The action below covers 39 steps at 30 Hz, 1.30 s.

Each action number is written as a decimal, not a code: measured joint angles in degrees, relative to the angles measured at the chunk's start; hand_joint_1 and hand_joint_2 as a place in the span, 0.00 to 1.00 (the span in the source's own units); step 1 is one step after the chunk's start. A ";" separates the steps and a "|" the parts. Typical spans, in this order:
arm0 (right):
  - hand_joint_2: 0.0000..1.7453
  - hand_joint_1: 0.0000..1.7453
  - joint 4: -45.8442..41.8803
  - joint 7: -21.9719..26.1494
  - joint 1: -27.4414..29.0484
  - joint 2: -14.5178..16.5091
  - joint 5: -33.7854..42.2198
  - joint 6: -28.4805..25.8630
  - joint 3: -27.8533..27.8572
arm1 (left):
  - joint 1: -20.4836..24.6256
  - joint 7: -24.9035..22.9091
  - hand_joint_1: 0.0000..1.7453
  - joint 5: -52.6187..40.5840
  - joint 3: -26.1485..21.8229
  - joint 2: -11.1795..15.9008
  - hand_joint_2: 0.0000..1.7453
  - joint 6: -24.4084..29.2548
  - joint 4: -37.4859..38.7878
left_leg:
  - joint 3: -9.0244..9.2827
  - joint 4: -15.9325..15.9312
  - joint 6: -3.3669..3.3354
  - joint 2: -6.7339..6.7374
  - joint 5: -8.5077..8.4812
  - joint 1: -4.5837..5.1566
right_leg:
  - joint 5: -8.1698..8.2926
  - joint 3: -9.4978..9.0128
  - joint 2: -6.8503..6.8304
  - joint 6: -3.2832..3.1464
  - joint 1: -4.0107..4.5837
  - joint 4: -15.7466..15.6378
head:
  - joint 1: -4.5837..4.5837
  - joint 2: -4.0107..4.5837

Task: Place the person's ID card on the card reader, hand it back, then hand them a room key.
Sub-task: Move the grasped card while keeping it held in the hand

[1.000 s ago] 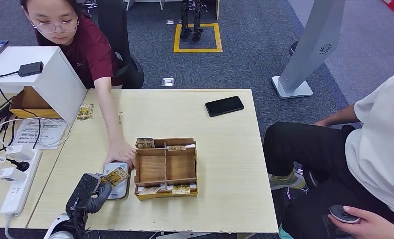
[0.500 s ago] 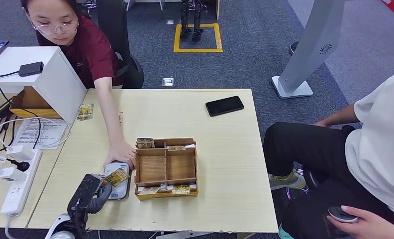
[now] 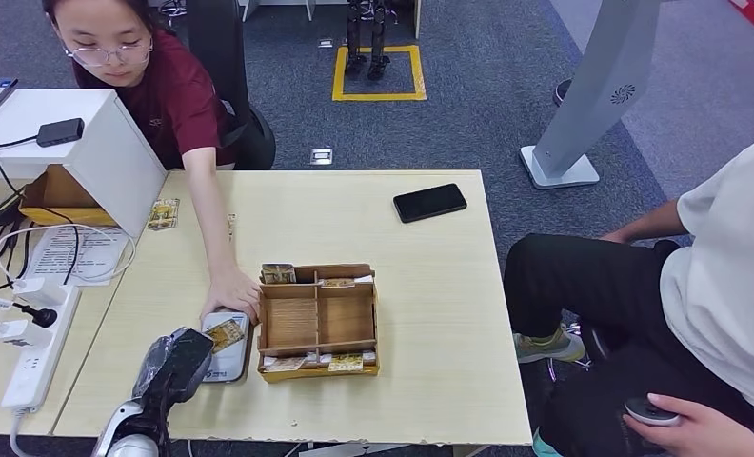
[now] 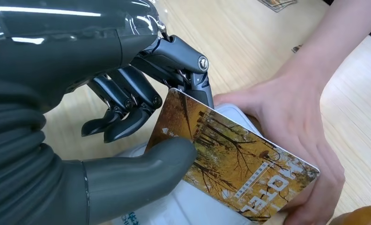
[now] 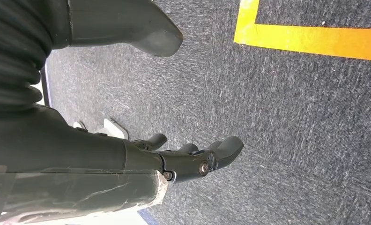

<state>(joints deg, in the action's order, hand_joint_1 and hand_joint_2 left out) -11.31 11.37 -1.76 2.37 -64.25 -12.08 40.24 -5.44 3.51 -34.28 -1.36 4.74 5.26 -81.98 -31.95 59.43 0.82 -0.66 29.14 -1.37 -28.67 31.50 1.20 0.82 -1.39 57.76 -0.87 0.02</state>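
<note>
Left robot hand [image 4: 127,117] pinching ID card [image 4: 235,157] just above card reader [image 3: 224,347], person's hand [image 4: 286,122] on reader; scan underway, hand-back and key pending.

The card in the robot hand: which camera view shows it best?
The left wrist view: the card is large there, its autumn-tree print clear, pinched by the left robot hand above the white reader. The head view shows it small over the reader. The right wrist view looks at carpet.
</note>
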 joint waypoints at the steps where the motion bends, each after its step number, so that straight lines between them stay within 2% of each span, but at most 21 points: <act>1: 1.00 0.00 -0.01 0.00 0.00 0.03 -0.08 0.03 0.05 | 0.15 -0.04 1.00 -0.62 0.00 -0.10 1.00 0.09 0.16 | 0.01 0.00 0.00 0.00 0.00 0.00 | 0.00 -0.01 0.00 0.00 0.00 0.00 | -0.01 0.00; 15: 1.00 0.00 -0.04 0.10 -0.14 0.10 -1.86 0.45 1.32 | 1.31 -1.15 1.00 -7.14 0.00 -0.86 1.00 -0.02 1.36 | 0.05 0.00 0.00 0.00 0.00 0.00 | 0.00 -0.07 0.00 0.00 0.00 0.00 | 0.00 0.00; 31: 1.00 0.00 -0.04 0.26 -0.15 0.15 -3.04 0.47 1.52 | 1.77 -1.81 1.00 -9.90 0.01 -1.31 1.00 -0.03 2.58 | 0.21 -0.01 0.00 -0.01 0.00 0.01 | -0.01 -0.26 -0.01 0.01 0.00 0.00 | -0.01 0.00; 39: 1.00 0.00 -0.04 0.43 -0.19 0.24 -3.85 0.67 1.53 | 2.78 -6.16 1.00 -20.55 1.33 -1.43 1.00 4.03 4.55 | 0.28 -0.02 0.00 -0.02 0.00 0.01 | -0.01 -0.34 -0.03 0.01 -0.01 0.00 | -0.01 0.00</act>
<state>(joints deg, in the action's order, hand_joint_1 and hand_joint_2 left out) -11.34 11.80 -1.95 2.61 -68.10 -11.41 41.77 -2.65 -2.65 -54.83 -0.02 3.31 9.28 -77.43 -31.67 59.41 0.82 -0.68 29.14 -1.36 -28.68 31.16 1.16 0.82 -1.40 57.76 -0.88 0.02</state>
